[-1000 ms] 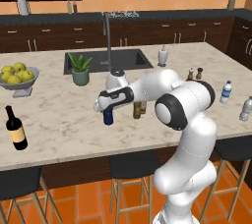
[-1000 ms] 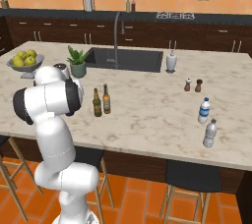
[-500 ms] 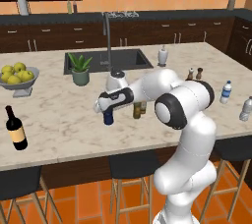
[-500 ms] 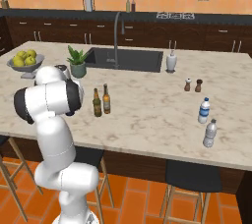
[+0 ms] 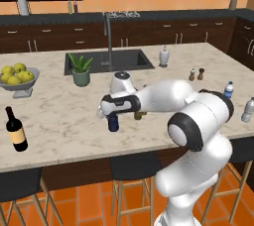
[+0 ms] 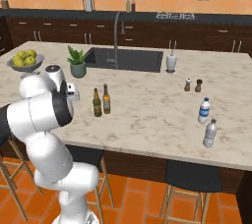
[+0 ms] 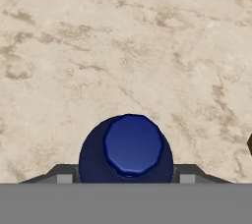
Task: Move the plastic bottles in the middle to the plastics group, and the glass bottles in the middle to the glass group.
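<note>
— Where is the blue bottle (image 5: 113, 122) now, and do you have it?

— It is held upright over the marble counter (image 5: 59, 121), near the front edge, in my gripper (image 5: 113, 116). In the hand view the cap (image 7: 132, 145) sits centred between the two fingertips (image 7: 63, 175), one on each side of the body. They press it already.

— How will it handle?

— I judge it light and stiff, a small squat plastic bottle, maybe a little slippery. I hold it on the wide body below the cap, not on the cap. The two glass bottles (image 6: 101, 100) wait just beside; those are fragile.
</note>
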